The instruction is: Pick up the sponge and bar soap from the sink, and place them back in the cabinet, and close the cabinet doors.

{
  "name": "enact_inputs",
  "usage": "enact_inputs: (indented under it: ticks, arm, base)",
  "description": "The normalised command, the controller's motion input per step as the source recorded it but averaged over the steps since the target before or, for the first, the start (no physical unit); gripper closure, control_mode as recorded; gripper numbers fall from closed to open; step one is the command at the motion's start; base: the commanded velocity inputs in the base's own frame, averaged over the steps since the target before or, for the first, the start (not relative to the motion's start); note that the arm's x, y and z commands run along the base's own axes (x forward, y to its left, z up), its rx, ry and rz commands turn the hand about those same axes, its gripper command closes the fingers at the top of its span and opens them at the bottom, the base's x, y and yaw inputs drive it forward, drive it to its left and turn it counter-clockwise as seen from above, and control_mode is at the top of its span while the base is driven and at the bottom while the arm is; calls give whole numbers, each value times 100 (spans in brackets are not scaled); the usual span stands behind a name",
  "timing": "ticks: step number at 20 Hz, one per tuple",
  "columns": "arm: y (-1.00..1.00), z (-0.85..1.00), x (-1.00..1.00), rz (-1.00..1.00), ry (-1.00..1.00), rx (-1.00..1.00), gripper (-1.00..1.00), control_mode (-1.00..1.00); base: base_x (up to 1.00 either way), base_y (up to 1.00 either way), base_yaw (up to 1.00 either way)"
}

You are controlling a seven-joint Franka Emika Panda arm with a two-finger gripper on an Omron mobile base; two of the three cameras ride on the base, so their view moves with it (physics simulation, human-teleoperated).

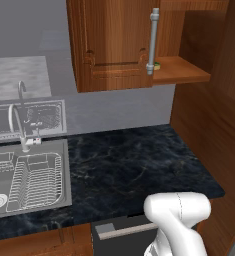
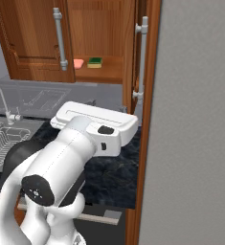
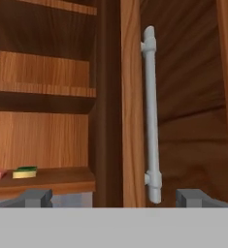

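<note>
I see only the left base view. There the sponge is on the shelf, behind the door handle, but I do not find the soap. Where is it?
Observer: The soap is on the shelf too. In the right base view it lies just left of the sponge.
Operator: Good. Is the right door shut?
Observer: No, the right door stands open; the hand view looks at its edge.
Operator: And the gripper?
Observer: The gripper is open and holds nothing. In the hand view it faces that door's handle.
</note>
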Motion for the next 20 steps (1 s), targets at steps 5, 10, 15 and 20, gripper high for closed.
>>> enact_inputs:
  ticks: [5,10,15,20]
  arm:
    - [-17,-5,18,0,0,0,-100,-100]
    - [-24,-1,8,0,0,0,-100,-100]
    - [-17,-1,11,0,0,0,-100,-100]
    - [-6,-2,22,0,0,0,-100,-100]
  base:
    - [0,0,0]
    - [0,0,0]
    - [0,0,0]
    - [0,0,0]
